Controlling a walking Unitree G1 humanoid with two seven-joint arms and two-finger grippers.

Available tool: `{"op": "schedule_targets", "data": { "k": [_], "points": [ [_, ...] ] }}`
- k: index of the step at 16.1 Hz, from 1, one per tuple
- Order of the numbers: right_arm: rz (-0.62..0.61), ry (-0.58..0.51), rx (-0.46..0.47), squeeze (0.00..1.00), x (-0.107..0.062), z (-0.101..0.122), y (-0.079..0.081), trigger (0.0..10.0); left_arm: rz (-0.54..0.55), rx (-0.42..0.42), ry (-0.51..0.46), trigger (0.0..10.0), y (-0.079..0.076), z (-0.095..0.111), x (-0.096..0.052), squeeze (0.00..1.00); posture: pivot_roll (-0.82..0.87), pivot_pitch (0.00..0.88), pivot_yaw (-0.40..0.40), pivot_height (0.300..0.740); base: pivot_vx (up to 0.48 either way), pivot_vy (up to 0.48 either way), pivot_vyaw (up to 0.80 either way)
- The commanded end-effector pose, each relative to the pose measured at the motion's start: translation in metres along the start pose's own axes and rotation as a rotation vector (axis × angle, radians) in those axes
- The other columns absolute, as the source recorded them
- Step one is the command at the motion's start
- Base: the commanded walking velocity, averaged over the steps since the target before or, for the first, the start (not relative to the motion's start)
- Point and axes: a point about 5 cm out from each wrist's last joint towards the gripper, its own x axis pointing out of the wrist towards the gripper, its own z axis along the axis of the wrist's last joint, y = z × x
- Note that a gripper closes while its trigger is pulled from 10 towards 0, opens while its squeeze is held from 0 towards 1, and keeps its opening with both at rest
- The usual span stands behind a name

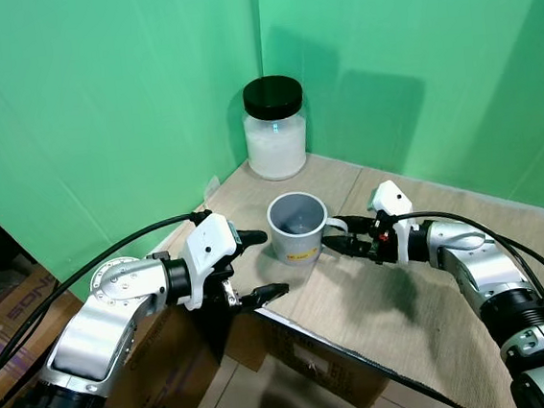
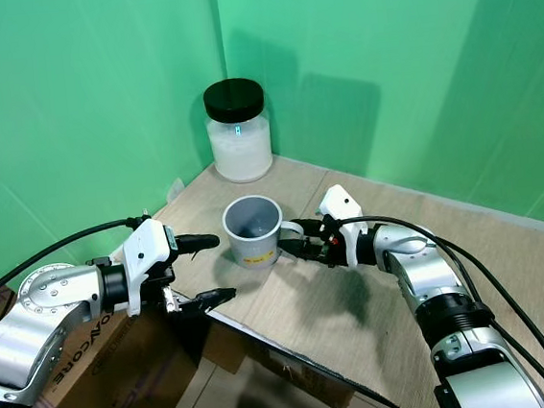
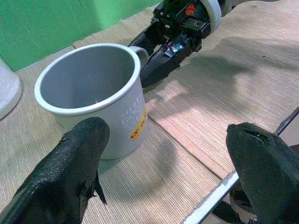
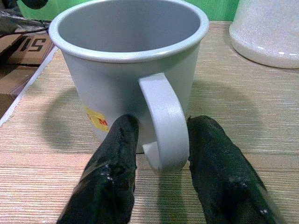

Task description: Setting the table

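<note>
Mug (image 1: pixel 297 226), grey enamel with a white rim and a yellow-red label, stands upright on the woven table mat (image 1: pixel 406 297) near the table's left edge, its handle (image 4: pixel 163 121) pointing to 3 o'clock toward the right gripper (image 4: pixel 161 163), whose two black fingers (image 4: pixel 112 172) straddle the handle, one on each side, close to it but not visibly pressed against it. Left gripper (image 1: pixel 258 263) hovers at the mug's 9 o'clock by the table edge, jaws spread wide and apart from the mug. White-filled jar (image 1: pixel 275 128) with a black lid stands at 12 o'clock in the corner of the green backdrop (image 1: pixel 98 95); cardboard boxes (image 1: pixel 152 360) lie below the table edge.
</note>
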Motion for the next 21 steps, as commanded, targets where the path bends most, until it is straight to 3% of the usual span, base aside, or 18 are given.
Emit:
{"op": "schedule_targets", "data": {
  "k": [1, 8, 13, 15, 17, 20, 21],
  "points": [
    [-0.008, -0.015, -0.007, 0.00, -0.002, 0.006, -0.005, 0.0, -0.003, 0.020, 0.006, 10.0, 0.002, 0.004, -0.001, 0.00, 0.08, 0.000, 0.041, 0.740, 0.000, 0.000, 0.00],
    [-0.001, -0.018, -0.014, 0.00, -0.005, 0.012, -0.008, 0.0, 0.024, 0.024, -0.016, 10.0, 0.006, 0.008, 0.004, 0.00, 0.06, 0.000, 0.025, 0.740, 0.000, 0.000, 0.00],
    [0.007, -0.088, 0.025, 0.00, 0.003, 0.017, 0.002, 0.0, 0.025, 0.019, -0.019, 10.0, 0.004, 0.008, 0.001, 0.00, 0.05, 0.000, 0.054, 0.740, 0.000, 0.000, 0.00],
    [-0.033, -0.132, -0.004, 0.00, -0.004, 0.023, 0.012, 0.0, 0.076, 0.044, -0.034, 10.0, 0.009, 0.012, 0.000, 0.00, 0.07, 0.000, 0.060, 0.740, 0.000, 0.000, 0.00],
    [-0.093, -0.180, -0.019, 0.00, -0.021, 0.029, 0.021, 0.0, 0.220, 0.043, -0.077, 10.0, 0.018, 0.017, -0.004, 0.00, 0.05, 0.000, 0.087, 0.740, 0.000, 0.000, 0.00],
    [-0.270, -0.272, -0.036, 0.00, -0.047, 0.052, 0.048, 0.0, 0.644, 0.012, -0.140, 10.0, 0.033, 0.024, -0.016, 0.00, 0.02, 0.000, 0.095, 0.740, 0.000, 0.000, 0.00],
    [-0.299, -0.274, -0.046, 0.00, -0.051, 0.056, 0.052, 0.0, 0.703, 0.008, -0.147, 10.0, 0.033, 0.025, -0.018, 0.00, 0.02, 0.000, 0.095, 0.740, 0.000, 0.000, 0.00]
  ]
}}
